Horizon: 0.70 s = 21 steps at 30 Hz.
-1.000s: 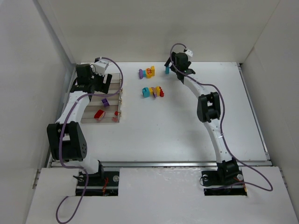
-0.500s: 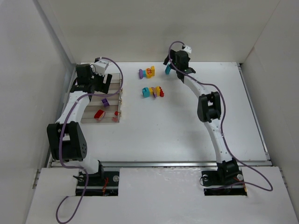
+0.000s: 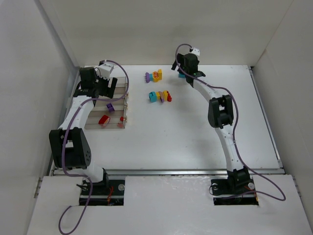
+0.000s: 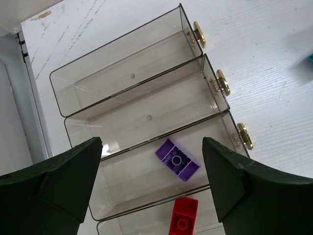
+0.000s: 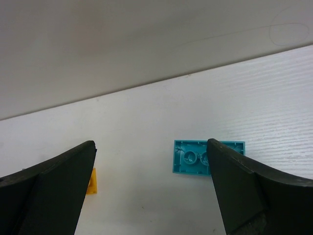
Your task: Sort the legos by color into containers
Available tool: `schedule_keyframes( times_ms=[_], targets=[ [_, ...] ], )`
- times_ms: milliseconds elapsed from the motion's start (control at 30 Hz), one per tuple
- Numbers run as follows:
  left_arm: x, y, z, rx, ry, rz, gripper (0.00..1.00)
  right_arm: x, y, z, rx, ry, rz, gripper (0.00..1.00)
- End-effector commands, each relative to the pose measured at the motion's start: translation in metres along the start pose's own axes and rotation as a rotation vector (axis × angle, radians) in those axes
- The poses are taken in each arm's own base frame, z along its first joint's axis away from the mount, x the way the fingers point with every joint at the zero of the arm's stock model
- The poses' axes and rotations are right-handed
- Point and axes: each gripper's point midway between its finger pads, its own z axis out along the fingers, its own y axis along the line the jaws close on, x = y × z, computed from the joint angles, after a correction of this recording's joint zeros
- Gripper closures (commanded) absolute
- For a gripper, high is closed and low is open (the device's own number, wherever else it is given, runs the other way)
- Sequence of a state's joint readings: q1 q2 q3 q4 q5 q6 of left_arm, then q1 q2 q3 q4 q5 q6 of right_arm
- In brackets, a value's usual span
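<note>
Your left gripper [image 4: 151, 147] hung wide open over the clear smoky plastic bins [image 4: 122, 83]. Your right gripper [image 5: 151, 147] gaped wide above a rectangular teal plastic brick [image 5: 191, 157]

Right wrist view: one end of the teal brick [image 5: 195, 157] is hidden behind a finger [image 5: 254, 196]. The yellow-orange brick [image 5: 93, 180] is mostly behind the other finger, only an edge showing.

Left wrist view: the red brick [image 4: 182, 221] is cut by the bottom edge, and the nearest bin is partly out of frame. A teal smear [image 4: 308, 58] at the right edge is blurred and cropped, shape unreadable.

Top view: the left gripper [image 3: 103, 88] and wrist cover the far part of the containers [image 3: 115, 126], so contents there can't be read. The right gripper [image 3: 181, 71] overlaps the teal brick, which shows only as a sliver. In the loose clusters of legos [image 3: 160, 96] the bricks overlap and are too small to count.
</note>
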<state>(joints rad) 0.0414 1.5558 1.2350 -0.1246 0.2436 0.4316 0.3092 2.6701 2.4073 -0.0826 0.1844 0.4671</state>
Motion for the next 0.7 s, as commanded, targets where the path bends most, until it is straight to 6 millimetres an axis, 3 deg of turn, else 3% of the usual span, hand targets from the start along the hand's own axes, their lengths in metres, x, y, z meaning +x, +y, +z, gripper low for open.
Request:
schedule_keyframes(
  times_ms=[0,100,167,267,367,500,667],
  targets=[
    [-0.013,0.003,-0.004,-0.003,-0.042,-0.009,0.19,-0.023,0.001,-0.007,0.06,-0.062,0.002,0.0],
    [-0.011,0.002,-0.004,0.001,-0.032,-0.011,0.19,-0.028,-0.013,-0.007,0.139,-0.084,-0.002,0.0],
    [-0.009,0.002,-0.004,0.004,-0.024,-0.013,0.19,-0.043,-0.016,-0.01,0.183,-0.118,0.01,0.0],
    [-0.009,0.002,-0.004,0.004,-0.024,-0.013,0.19,-0.034,-0.035,-0.011,0.279,-0.096,-0.012,0.0],
    [-0.009,0.002,-0.004,0.004,-0.024,-0.013,0.19,-0.028,-0.041,-0.014,0.303,-0.072,-0.034,0.0],
    [-0.009,0.0,-0.004,0.012,-0.027,-0.013,0.19,-0.041,-0.029,-0.018,0.258,-0.075,-0.039,0.0],
    [-0.013,0.001,-0.005,0.009,-0.035,-0.011,0.19,-0.03,-0.008,-0.018,0.14,-0.025,0.015,0.0]
  ],
)
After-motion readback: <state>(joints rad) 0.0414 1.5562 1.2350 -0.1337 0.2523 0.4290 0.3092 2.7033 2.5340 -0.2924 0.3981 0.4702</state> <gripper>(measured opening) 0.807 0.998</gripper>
